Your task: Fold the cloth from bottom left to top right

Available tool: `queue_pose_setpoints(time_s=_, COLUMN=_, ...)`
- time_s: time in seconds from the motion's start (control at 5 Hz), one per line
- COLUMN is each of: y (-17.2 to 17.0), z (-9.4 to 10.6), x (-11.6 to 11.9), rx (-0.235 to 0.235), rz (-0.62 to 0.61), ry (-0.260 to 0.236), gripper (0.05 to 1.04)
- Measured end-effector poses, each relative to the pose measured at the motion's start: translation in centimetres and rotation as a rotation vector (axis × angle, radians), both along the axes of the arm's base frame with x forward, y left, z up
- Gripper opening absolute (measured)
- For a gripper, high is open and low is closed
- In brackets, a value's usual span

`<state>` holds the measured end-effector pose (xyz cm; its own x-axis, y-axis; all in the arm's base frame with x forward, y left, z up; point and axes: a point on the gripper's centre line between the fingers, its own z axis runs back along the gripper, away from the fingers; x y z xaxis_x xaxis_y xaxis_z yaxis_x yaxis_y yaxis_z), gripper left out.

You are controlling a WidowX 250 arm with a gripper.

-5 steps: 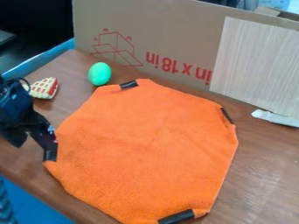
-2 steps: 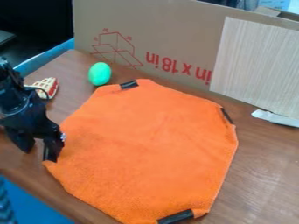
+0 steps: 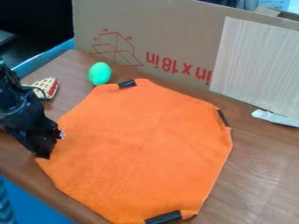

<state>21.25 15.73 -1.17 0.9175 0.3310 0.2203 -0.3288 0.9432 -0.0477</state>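
The black gripper (image 3: 43,154) is at the left of the work surface, shut on the left corner of the orange cloth (image 3: 143,146), where it hides the dark patch at that corner. The cloth lies spread out on the brown table, roughly eight-sided. Dark patches show at its top, right and bottom corners.
A green egg (image 3: 100,73) and a toy pie slice (image 3: 46,87) rest beyond the cloth at the upper left. A cardboard panel (image 3: 169,26) stands along the back. White torn material (image 3: 274,118) lies at the right. The brown table (image 3: 265,175) ends at the lower left.
The gripper's fingers, apart before, have come together on the cloth's left corner. The cloth has slid slightly left, and its patches at the right and bottom have shifted with it.
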Motion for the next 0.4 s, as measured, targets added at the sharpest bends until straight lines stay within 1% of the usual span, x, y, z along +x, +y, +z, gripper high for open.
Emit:
queue_pose_setpoints(time_s=0.2, y=1.0, z=0.0, x=-0.6, rx=-0.001, rz=0.007, ry=0.002, gripper=0.206)
queue_pose_setpoints(time_s=0.4, y=2.3, z=0.2, x=-1.5, rx=-0.018, rz=0.018, ry=0.011, gripper=0.087)
